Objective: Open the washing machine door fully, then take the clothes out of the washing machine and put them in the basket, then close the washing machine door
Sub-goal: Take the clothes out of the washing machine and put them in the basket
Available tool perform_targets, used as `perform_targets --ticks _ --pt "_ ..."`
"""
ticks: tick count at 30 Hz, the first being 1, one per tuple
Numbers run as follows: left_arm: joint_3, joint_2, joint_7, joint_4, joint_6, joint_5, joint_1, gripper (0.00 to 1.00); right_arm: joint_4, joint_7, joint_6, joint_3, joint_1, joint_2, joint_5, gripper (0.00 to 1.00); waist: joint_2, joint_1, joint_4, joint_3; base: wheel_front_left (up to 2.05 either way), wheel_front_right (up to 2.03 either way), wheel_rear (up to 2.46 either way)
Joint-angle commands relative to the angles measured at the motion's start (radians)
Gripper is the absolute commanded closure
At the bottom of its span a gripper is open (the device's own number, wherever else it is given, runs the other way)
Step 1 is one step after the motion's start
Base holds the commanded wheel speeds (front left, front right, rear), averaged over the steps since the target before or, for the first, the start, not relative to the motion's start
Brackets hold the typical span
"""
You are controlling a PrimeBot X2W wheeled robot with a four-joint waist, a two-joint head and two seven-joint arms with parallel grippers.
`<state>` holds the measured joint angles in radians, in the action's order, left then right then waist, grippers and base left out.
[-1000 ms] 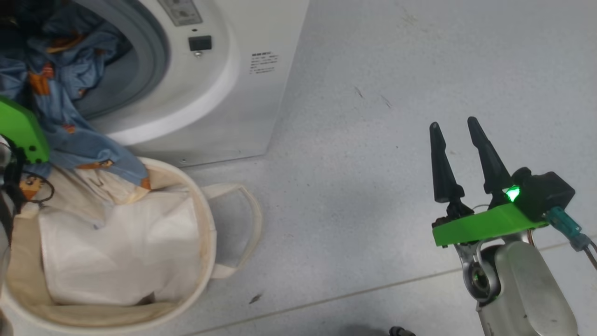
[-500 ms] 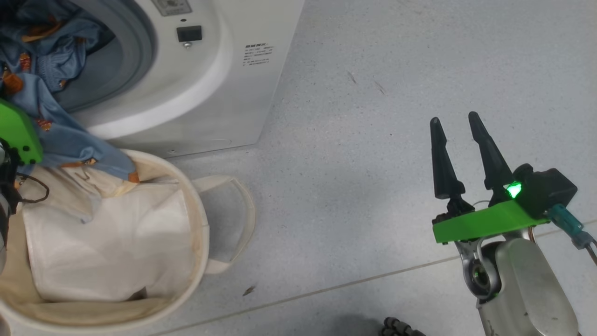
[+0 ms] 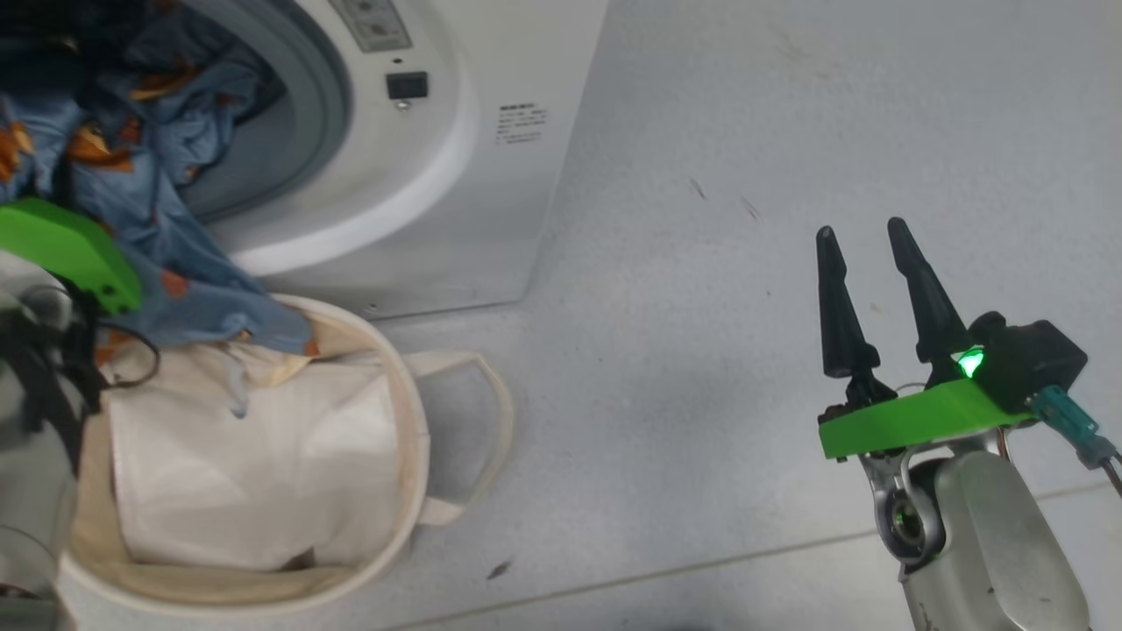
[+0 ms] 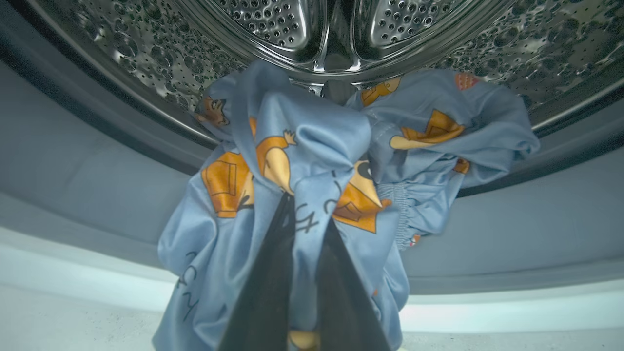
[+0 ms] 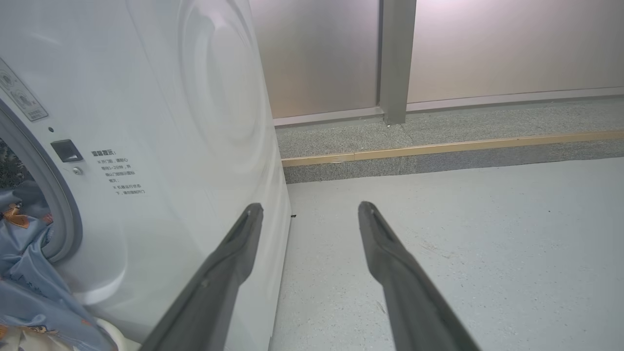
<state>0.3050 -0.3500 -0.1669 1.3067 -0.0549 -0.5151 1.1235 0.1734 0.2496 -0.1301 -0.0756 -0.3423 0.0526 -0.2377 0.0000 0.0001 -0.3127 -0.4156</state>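
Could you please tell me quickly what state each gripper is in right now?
Left gripper: shut on the clothes.
Right gripper: open, holding nothing.

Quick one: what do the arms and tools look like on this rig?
Right tool: two long black tapered fingers on a green plate, black module with green light, teal-plugged cable, silver forearm. Left tool: same dark fingers, matching plate.
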Motion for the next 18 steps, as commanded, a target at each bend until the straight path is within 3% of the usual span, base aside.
perform_targets --ticks 1,10,18 --pt "-0.023 -0.035 -0.019 -0.016 -0.007 -0.009 0.000 1.00 -0.025 0.012 -0.001 -0.012 0.012 -0.002 0.009 0.00 0.0000 -0.0001 0.022 0.027 0.00 0.00 0.00" --pt "-0.038 0.025 -0.092 -0.070 -0.047 -0.037 -0.099 1.00 0.005 0.012 -0.001 -0.011 0.046 0.012 0.008 0.00 0.0000 -0.0001 0.095 0.137 0.00 0.00 0.00" --pt "-0.109 0.050 -0.095 -0.367 -0.012 0.006 -0.268 1.00 0.021 0.012 -0.001 -0.005 0.089 0.021 0.005 0.00 0.0000 -0.0001 0.149 0.216 0.00 0.00 0.00"
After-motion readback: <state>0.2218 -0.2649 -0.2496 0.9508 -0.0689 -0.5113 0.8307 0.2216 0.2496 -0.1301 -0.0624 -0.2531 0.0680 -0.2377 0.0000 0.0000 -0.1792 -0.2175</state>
